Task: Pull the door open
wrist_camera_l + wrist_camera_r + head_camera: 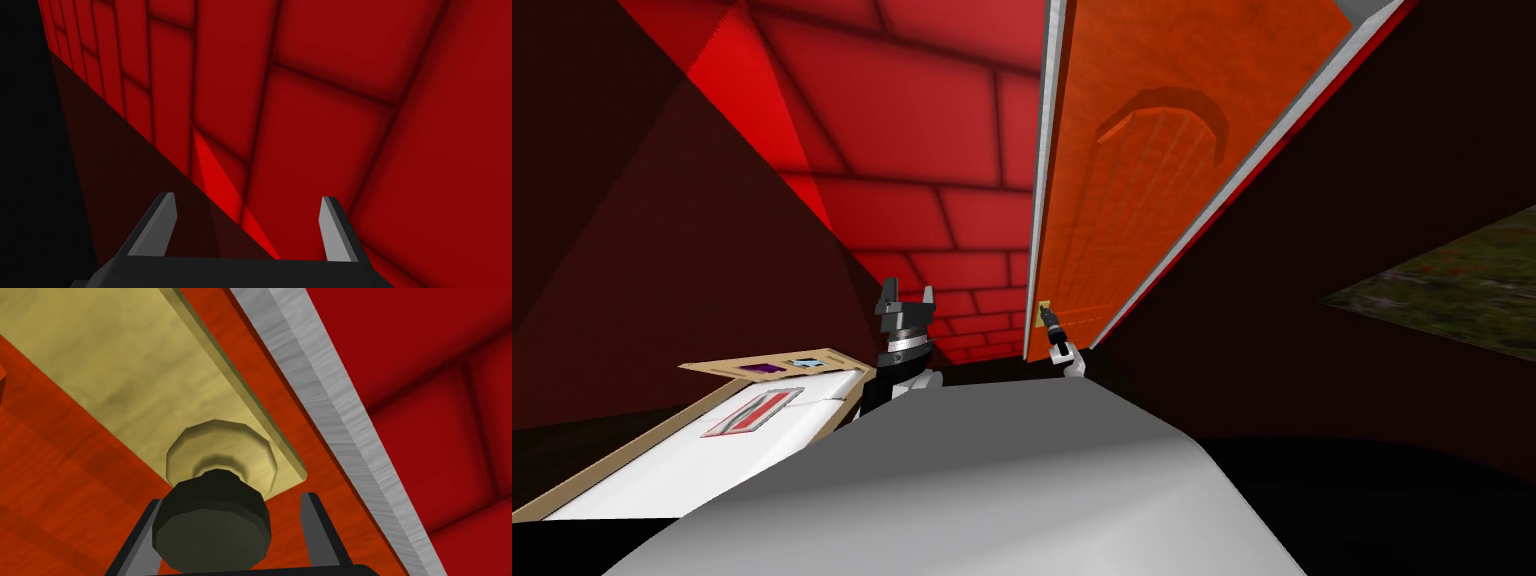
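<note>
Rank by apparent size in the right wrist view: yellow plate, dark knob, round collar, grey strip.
1. yellow plate
2. grey strip
3. dark knob, enlarged by nearness to the camera
4. round collar, partly hidden behind the knob

You see the orange, wood-grained door (1152, 150) filling the upper middle and right of the head view. It narrows down toward the centre and has an arched panel raised on its face. Its dark, faceted round knob (212, 523) stands out from a dull yellow plate (125, 373) near the door's edge, just below the head view's centre.
</note>
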Tool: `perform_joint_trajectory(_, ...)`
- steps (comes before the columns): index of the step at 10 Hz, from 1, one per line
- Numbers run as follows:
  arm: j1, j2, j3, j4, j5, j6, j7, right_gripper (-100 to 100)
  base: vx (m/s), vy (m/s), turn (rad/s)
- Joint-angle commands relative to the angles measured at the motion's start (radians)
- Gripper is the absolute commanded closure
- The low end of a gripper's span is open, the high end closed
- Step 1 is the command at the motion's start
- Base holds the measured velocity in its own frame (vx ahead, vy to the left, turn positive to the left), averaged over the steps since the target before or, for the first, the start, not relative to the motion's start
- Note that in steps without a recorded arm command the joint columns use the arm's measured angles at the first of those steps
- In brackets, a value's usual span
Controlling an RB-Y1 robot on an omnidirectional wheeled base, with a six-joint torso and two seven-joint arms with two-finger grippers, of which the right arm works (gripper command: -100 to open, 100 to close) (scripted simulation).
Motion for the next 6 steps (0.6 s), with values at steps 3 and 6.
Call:
perform_joint_trajectory(3,0.012,0.004,0.028,-0.01,-0.048,0.004,-0.073,100,-0.043,-0.017,0.07)
perform_joint_trajectory(6,0.025,-0.004,0.038,-0.025,-0.117,0.003,-0.154,100,-0.045,-0.017,0.098)
